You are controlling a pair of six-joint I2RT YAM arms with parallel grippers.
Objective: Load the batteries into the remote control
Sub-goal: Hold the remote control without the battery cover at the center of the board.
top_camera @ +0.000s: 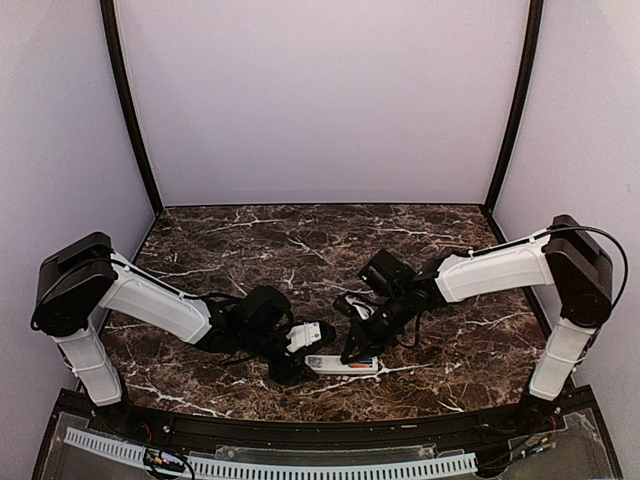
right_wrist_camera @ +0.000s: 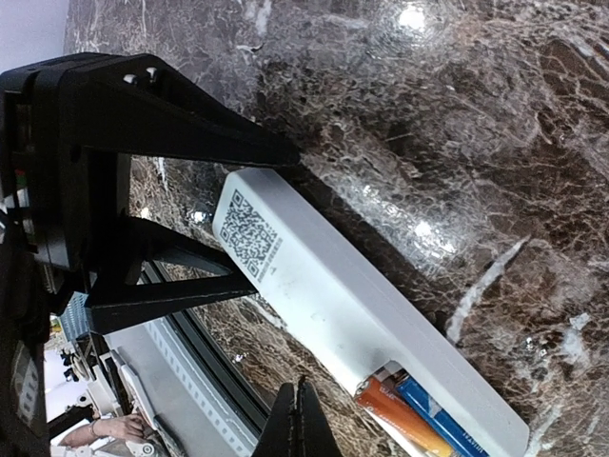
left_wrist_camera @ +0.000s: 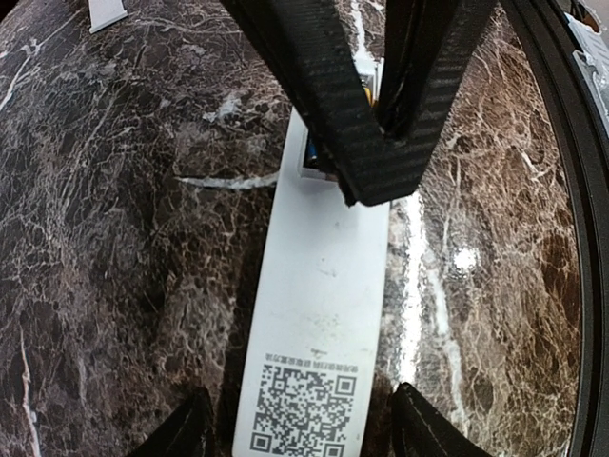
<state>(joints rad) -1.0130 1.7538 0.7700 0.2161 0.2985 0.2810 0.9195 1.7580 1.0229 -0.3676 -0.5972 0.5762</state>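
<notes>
Your right pincer (right_wrist_camera: 301,405) is closed to one point, holding nothing, just beside the thin orange battery (right_wrist_camera: 395,419) and blue battery (right_wrist_camera: 447,424) lying side by side in the open bay at one end of the slim white rectangular remote control (right_wrist_camera: 324,286); whether it touches, I cannot tell. Press each cell flat with that tip, straight down. Your left pincer (left_wrist_camera: 306,433) stands open astride the code-sticker end, so close it to brace the remote on the dark marble bench (left_wrist_camera: 114,238).
</notes>
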